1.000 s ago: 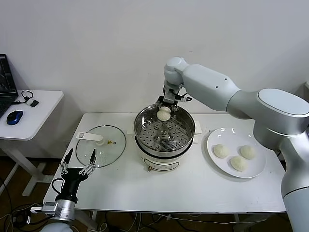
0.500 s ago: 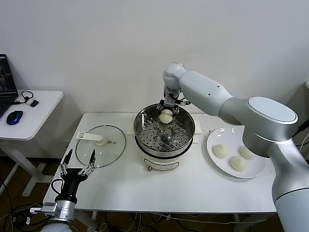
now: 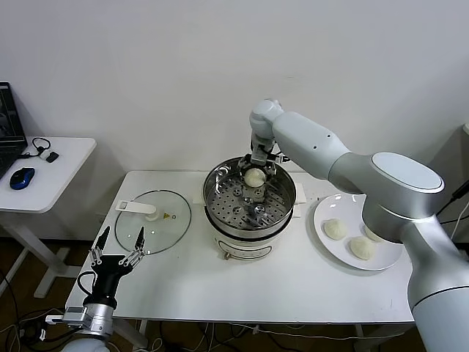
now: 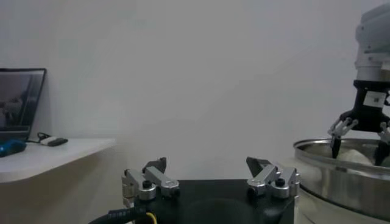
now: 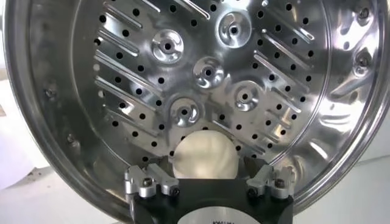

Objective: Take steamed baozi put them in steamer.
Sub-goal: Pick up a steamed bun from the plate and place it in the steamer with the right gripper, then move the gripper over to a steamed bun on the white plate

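Note:
The steamer (image 3: pixel 217 215) stands mid-table, its perforated tray (image 5: pixel 207 73) bare apart from one bun. My right gripper (image 3: pixel 254 173) reaches into its far side and is letting go of one steamed baozi (image 5: pixel 204 155), at the tray's far edge, with a finger on each side. Three more baozi (image 3: pixel 335 229) lie on the white plate (image 3: pixel 322 213) to the steamer's right, one partly hidden by my right arm. My left gripper (image 3: pixel 118 245) is open and empty, parked off the table's front left corner.
The flat glass lid (image 3: pixel 154 216) lies on the table left of the steamer. A small side table (image 3: pixel 44 172) with a blue mouse stands further left. The wall is close behind the steamer.
My right gripper has moved down a little into the steamer with the baozi. The left arm has not moved.

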Robot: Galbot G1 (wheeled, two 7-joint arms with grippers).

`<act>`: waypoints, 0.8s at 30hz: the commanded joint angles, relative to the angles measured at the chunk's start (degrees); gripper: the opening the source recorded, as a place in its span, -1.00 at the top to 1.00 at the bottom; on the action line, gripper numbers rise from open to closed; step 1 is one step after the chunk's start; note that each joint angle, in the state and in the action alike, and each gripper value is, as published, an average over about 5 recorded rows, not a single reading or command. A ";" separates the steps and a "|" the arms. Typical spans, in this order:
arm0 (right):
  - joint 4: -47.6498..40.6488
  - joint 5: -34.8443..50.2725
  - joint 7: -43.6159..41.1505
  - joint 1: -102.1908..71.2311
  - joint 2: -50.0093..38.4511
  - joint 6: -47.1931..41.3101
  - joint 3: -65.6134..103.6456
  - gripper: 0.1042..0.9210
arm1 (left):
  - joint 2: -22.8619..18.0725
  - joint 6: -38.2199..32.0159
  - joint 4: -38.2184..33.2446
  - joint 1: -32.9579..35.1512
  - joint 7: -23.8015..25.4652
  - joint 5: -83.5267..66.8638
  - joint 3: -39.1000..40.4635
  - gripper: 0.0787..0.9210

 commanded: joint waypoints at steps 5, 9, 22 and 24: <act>13.23 17.78 -3.76 7.34 -7.76 -6.31 -7.08 -0.76 | -0.21 0.16 -0.32 0.07 0.00 0.09 0.15 -0.77; 19.87 28.54 -5.02 13.92 -13.74 -12.17 -12.61 -0.76 | -0.48 0.35 -0.70 -0.05 -0.01 0.26 0.38 -0.77; 17.97 52.21 -8.43 23.52 -28.59 -29.91 -24.56 -0.76 | -0.79 0.51 -1.95 0.60 -0.01 0.96 1.29 -0.77; 17.63 52.70 -8.55 22.39 -30.80 -31.20 -24.55 -0.76 | -0.78 0.50 -2.08 0.75 -0.01 0.99 1.34 -0.77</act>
